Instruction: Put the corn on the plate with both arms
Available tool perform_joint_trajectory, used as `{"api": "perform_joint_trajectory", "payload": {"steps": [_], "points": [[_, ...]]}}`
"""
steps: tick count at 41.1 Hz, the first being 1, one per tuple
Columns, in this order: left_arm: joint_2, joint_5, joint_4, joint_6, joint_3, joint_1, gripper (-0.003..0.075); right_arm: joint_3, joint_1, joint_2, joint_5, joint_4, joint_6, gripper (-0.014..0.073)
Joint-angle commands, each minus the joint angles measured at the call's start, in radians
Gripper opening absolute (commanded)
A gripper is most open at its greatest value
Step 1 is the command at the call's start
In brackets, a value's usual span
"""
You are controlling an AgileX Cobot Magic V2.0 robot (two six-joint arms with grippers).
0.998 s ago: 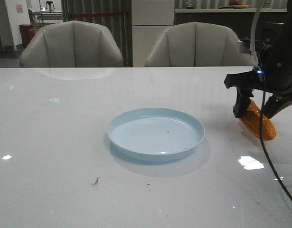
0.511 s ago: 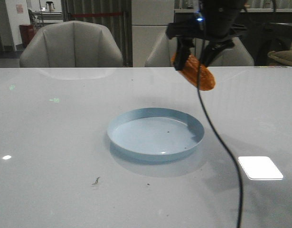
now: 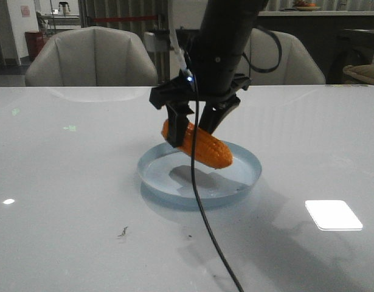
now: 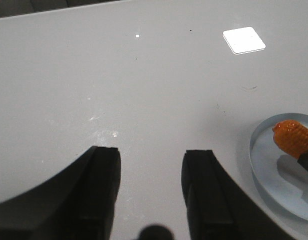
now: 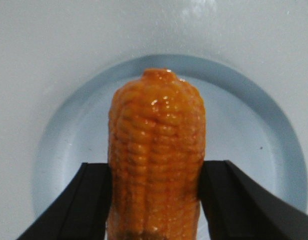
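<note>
My right gripper [image 3: 194, 129] is shut on the orange corn [image 3: 199, 146] and holds it tilted just above the pale blue plate [image 3: 247, 176], near its far left part. In the right wrist view the corn [image 5: 156, 145] stands between my two black fingers [image 5: 93, 200] with the plate [image 5: 249, 140] below it. My left gripper [image 4: 149, 160] is open and empty over bare white table; the plate's edge [image 4: 259, 170] and the corn's tip [image 4: 294, 139] show at the side of its view. The left arm is out of the front view.
A thin black cable [image 3: 205, 225] hangs from my right arm and runs across the plate's near side to the table's front edge. Two grey chairs [image 3: 92, 58] stand behind the table. A bright light patch [image 3: 333, 215] lies right of the plate.
My right gripper has carried the corn from the table at the far right, up and leftward, then down to just above the plate.
</note>
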Motion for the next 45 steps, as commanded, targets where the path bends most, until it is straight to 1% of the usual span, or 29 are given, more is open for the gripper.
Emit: {"api": "perform_joint_trajectory", "payload": {"steps": [1, 4, 11, 14, 16, 18, 20, 23, 26, 33, 40, 45], "points": [[-0.024, -0.075, -0.006, 0.000, -0.028, 0.004, 0.0365, -0.032, -0.002, -0.029, -0.015, -0.021, -0.012, 0.0257], [-0.024, -0.075, -0.006, 0.000, -0.028, 0.004, 0.0365, -0.032, -0.002, -0.008, -0.014, -0.034, -0.012, 0.0304], [-0.024, -0.075, -0.006, 0.000, -0.028, 0.004, 0.0365, -0.035, -0.002, -0.001, -0.023, -0.036, -0.012, 0.0461], [-0.024, -0.075, -0.006, 0.000, -0.028, 0.004, 0.0365, -0.043, -0.002, -0.003, -0.026, -0.036, -0.012, 0.0513], [-0.024, -0.075, -0.006, 0.000, -0.028, 0.004, 0.0365, -0.059, -0.002, -0.003, -0.016, -0.036, -0.009, 0.0532], [-0.024, -0.075, -0.006, 0.000, -0.028, 0.004, 0.0365, -0.083, -0.002, -0.004, 0.010, -0.036, -0.009, 0.0537], [-0.024, -0.075, -0.006, 0.000, -0.028, 0.004, 0.0365, -0.115, -0.002, -0.006, 0.067, -0.036, -0.012, 0.0535], [-0.024, -0.075, -0.006, 0.000, -0.028, 0.004, 0.0365, -0.192, -0.005, -0.013, 0.157, -0.043, -0.015, 0.0531], [-0.024, -0.075, -0.006, 0.000, -0.028, 0.004, 0.0365, -0.268, -0.015, -0.026, 0.206, -0.043, -0.015, 0.0531], [-0.024, -0.075, -0.006, 0.000, -0.028, 0.004, 0.0365, -0.401, -0.046, -0.116, 0.228, -0.041, 0.009, 0.0531], [-0.024, -0.069, -0.006, 0.000, -0.028, 0.004, 0.0365, -0.407, -0.100, -0.303, 0.256, -0.022, 0.010, 0.0531], [-0.024, -0.069, -0.006, 0.000, -0.028, 0.004, 0.0365, -0.367, -0.149, -0.455, 0.267, -0.009, 0.011, 0.0531]]}}
